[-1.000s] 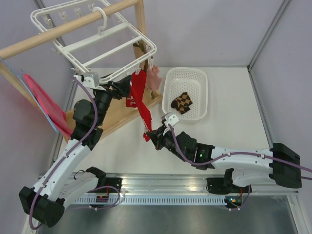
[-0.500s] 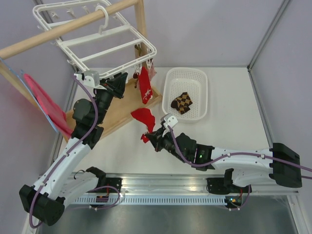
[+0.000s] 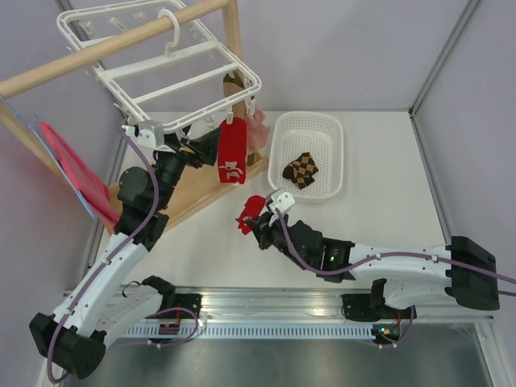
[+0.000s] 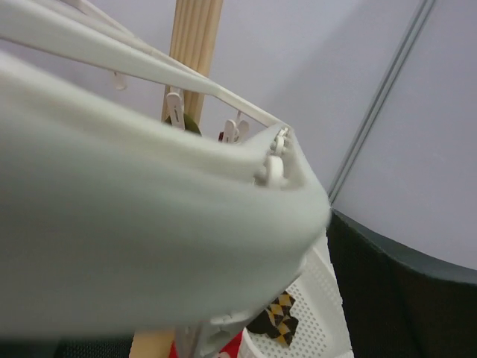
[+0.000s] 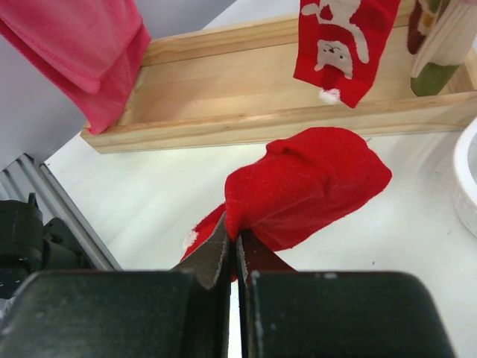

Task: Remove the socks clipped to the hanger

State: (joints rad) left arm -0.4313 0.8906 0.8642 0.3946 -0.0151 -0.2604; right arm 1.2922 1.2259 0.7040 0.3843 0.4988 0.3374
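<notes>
Under the hanger [image 4: 134, 239], a patterned red sock [image 3: 231, 151] and pink sock [image 3: 258, 129] hang clipped. My right gripper [image 5: 235, 237] is clamped on a loose red sock [image 5: 298, 186] beside the wooden rack [image 5: 246, 89]. Left gripper [image 3: 211, 143] spread; the blurred hanger rail blocks its wrist view. Checkered sock [image 3: 302, 169] lies in the basket [image 3: 278, 145].

Pale lilac walls [image 3: 347, 56] — white table [image 3: 391, 214]

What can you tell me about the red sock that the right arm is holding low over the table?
The red sock looks like soft knit fabric, crumpled and folded over on itself, with a small white patch at its lower end. The right end effector is shut on one edge, pinching it between both fingers. No clip holds it; it sits bunched low over the white table, in front of the wooden rack base. It does not touch the table.
</notes>
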